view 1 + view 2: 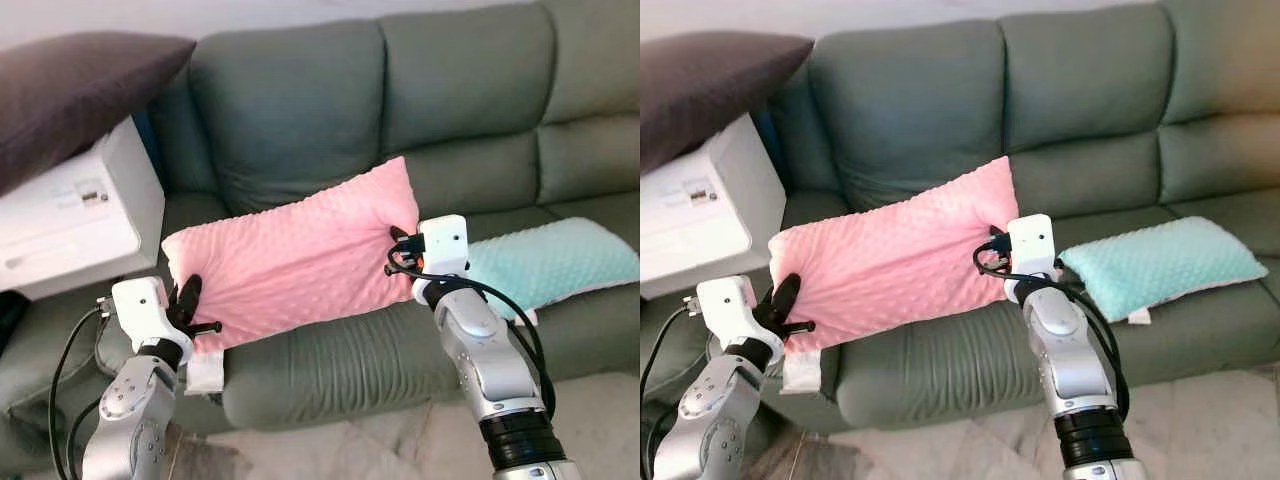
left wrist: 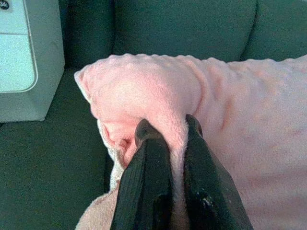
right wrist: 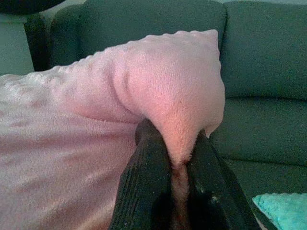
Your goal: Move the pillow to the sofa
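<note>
Pink pillow (image 1: pixel 300 255) was held stretched between both grippers, above the front edge of the green sofa (image 1: pixel 460 100) seat, toward its left end. Long axis tilted: right end higher, near the backrest; left end lower, by the left arm of the sofa. Whether its underside touched the seat cushion could not be made out from the head views.

Left gripper (image 2: pixel 169 143) was at the pillow's lower left corner. Its two black fingers (image 2: pixel 144 182) were closed tight with a fold of pink fabric pinched between them. A white tag or flap (image 1: pixel 206 372) hung below that corner.

Right gripper (image 3: pixel 171 148) was at the pillow's right end, fingers likewise closed on a bunched ridge of the fabric, which bulged above the grip.

A mint-green pillow (image 1: pixel 550 262) lay flat on the seat at the right, just beside the right gripper's wrist. A white box-like appliance (image 1: pixel 70 215) stood on the sofa's left end, near the pink pillow's corner, with a dark grey cushion (image 1: pixel 70 95) resting on top of it. Pale floor (image 1: pixel 400 450) showed in front of the sofa.
</note>
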### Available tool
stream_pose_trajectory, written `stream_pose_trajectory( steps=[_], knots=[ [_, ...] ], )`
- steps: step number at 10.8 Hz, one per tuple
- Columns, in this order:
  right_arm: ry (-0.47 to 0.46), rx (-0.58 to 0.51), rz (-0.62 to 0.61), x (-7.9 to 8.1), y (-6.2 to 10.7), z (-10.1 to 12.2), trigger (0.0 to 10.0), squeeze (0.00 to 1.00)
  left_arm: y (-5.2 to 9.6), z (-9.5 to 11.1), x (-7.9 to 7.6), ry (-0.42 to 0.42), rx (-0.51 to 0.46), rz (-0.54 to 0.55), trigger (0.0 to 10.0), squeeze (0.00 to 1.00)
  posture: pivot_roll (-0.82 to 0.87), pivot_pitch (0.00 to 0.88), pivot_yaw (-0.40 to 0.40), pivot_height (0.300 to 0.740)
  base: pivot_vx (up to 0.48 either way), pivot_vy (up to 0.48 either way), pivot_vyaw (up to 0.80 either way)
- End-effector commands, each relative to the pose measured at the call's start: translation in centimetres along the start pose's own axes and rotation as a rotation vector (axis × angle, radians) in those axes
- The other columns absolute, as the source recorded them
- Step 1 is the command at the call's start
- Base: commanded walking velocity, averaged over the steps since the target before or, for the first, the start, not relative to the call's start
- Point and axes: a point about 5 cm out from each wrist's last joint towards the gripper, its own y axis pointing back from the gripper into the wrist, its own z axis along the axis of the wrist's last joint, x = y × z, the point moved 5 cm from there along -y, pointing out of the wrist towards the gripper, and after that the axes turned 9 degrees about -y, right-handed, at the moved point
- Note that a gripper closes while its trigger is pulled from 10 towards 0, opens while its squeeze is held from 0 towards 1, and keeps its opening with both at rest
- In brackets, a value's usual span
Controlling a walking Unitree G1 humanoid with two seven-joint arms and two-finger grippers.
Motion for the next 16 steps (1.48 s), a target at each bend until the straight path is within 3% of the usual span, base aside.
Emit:
stream_pose_trajectory(
  steps=[1,10,11,12,15,16],
  knots=[
    [0.007,-0.031,0.004,0.1,-0.1,1.1,10.0,0.00,0.0,0.8,0.5,-0.008,-0.030,0.013,10.0,0.00,-0.23,0.000,0.085,0.740,0.274,0.000,0.00],
    [0.007,-0.031,0.004,0.1,-0.1,1.1,10.0,0.00,0.0,0.8,0.5,-0.007,-0.030,0.011,10.0,0.00,-0.23,0.000,0.085,0.740,0.274,0.000,0.00],
    [0.037,0.004,-0.126,-2.5,1.4,-0.2,10.0,0.00,-0.2,0.4,-0.7,-0.006,-0.018,-0.036,10.0,0.00,-0.26,0.008,0.107,0.740,0.304,0.000,0.00],
    [0.051,0.015,-0.179,-3.4,1.9,-0.5,10.0,0.00,-0.3,0.2,-1.3,-0.002,-0.013,-0.057,10.0,0.00,-0.26,0.008,0.105,0.740,0.307,0.000,0.00],
    [0.056,0.018,-0.182,-3.3,1.9,-0.5,10.0,0.00,-0.1,0.1,-1.4,-0.015,-0.013,-0.064,10.0,0.00,-0.25,0.010,0.104,0.740,0.316,0.000,0.00],
    [0.059,0.021,-0.186,-3.2,1.9,-0.5,10.0,0.00,-0.1,0.0,-1.6,0.022,-0.014,-0.066,10.0,0.00,-0.25,0.012,0.105,0.740,0.000,0.000,0.00]
  ],
)
